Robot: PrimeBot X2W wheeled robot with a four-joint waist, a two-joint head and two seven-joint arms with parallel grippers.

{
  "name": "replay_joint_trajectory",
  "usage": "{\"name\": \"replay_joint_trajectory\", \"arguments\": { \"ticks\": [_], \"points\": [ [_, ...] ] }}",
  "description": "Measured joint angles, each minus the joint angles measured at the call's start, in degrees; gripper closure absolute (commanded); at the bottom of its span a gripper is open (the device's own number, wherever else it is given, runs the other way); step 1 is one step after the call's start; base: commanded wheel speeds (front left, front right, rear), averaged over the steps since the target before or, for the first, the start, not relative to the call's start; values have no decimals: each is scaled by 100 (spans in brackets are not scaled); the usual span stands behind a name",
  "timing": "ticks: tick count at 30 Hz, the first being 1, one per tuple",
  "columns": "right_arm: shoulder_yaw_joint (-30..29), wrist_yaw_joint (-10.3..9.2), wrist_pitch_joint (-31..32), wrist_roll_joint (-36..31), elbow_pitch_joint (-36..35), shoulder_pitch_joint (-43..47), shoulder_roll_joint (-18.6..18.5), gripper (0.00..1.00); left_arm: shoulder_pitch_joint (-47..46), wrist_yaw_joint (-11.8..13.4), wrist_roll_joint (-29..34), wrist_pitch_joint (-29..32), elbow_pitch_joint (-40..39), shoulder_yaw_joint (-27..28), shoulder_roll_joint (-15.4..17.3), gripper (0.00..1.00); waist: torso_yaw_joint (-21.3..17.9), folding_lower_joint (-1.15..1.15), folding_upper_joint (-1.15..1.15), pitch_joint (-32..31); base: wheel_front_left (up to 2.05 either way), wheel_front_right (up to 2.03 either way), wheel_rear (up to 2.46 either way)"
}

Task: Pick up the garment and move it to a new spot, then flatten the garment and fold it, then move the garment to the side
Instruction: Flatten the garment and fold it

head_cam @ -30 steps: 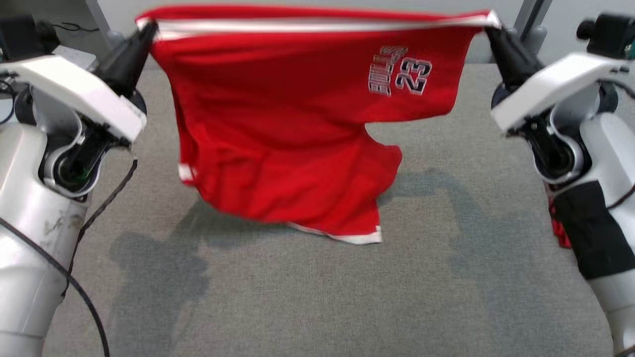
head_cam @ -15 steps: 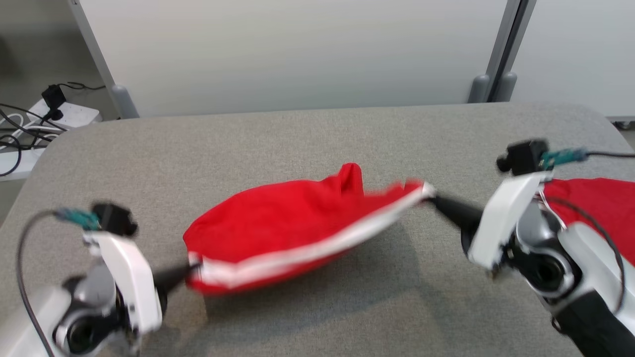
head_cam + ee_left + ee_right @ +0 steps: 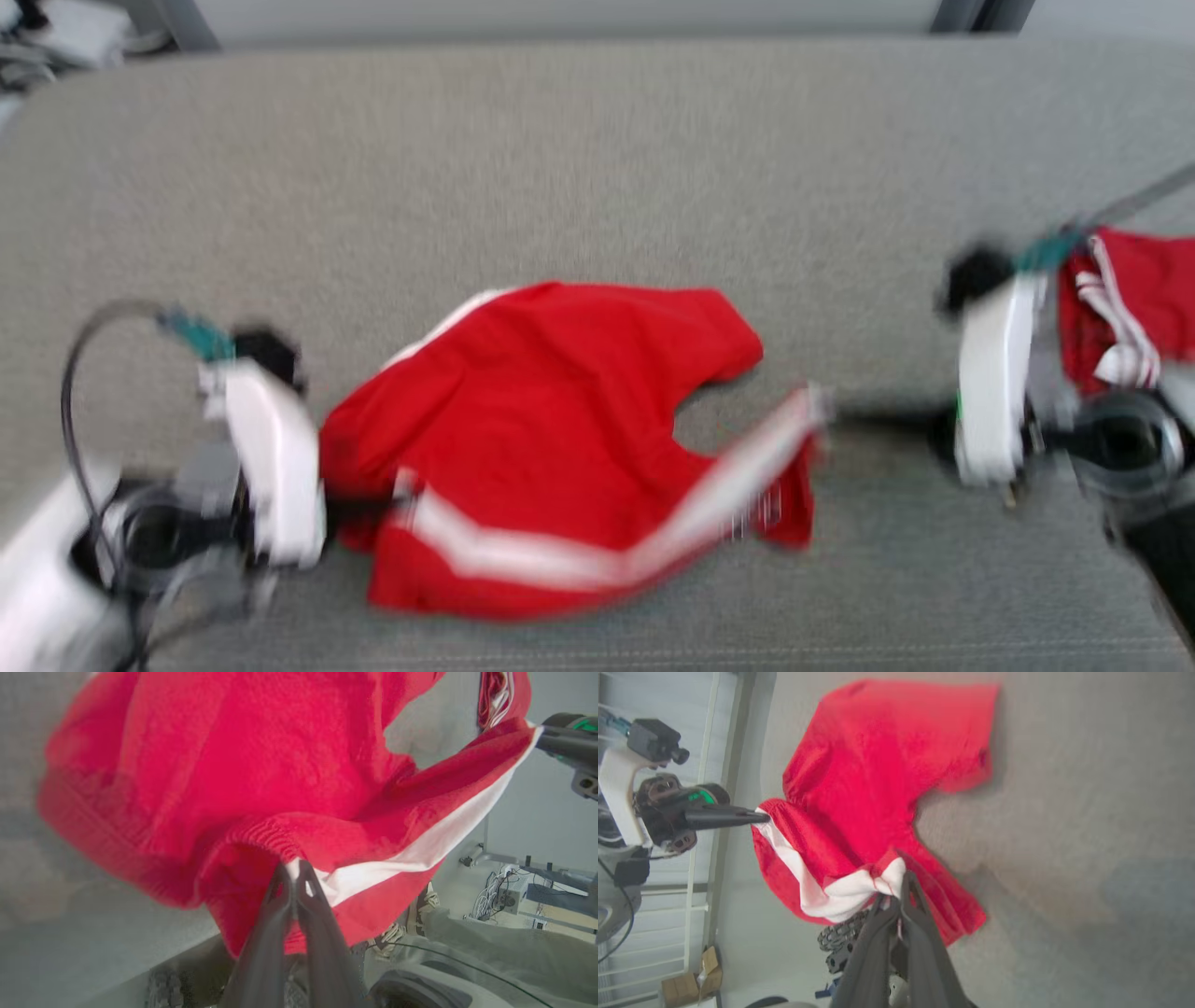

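Red garment [image 3: 551, 411] is mostly down on the grey table [image 3: 597, 168], near the front middle. Left gripper [image 3: 293, 870] and right gripper [image 3: 903, 879] are each pinched tight on opposite ends of its white-striped edge, which sags between them. Head view's pretty blurry tho.

Red garment [image 3: 560, 392] banded in white, table [image 3: 597, 159] mottled grey, second cloth [image 3: 1139, 280] red, striped white, left gripper [image 3: 293, 869] dark grey.

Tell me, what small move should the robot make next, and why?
Probably draw the left gripper and right gripper a little apart and lower them: both pinch the white-banded edge of the red mesh garment, which sags between them, the rest rumpled on the grey fabric table.
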Motion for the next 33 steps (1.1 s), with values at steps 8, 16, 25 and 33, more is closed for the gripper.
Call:
{"name": "replay_joint_trajectory", "arguments": {
  "ticks": [8, 16, 25, 33],
  "points": [
    [-2797, -1, -3665, -2560, 2707, -4370, 2095, 100, -4086, -1289, 1871, -3964, 1912, 1302, -1861, 100, 0, 0, 0, 1318, 0, 0, 0],
    [-3177, 0, -3711, -2740, 3074, -5027, 2340, 100, -4736, -1410, 1919, -4951, 2487, 1042, -1772, 100, -36, 0, 0, 1815, 0, 0, 0],
    [-2754, -1, -2817, -2221, 2526, -3298, 2369, 100, -3053, -1414, 1127, -5637, 2420, -178, -1215, 100, -210, 0, 0, 2145, 0, 0, 0],
    [-2518, -1, -2764, -1482, 1356, -1016, 1864, 100, -1828, -1414, 900, -6812, 2124, -1026, -1010, 100, -163, 0, 0, 1788, 0, 0, 0]
  ]
}}
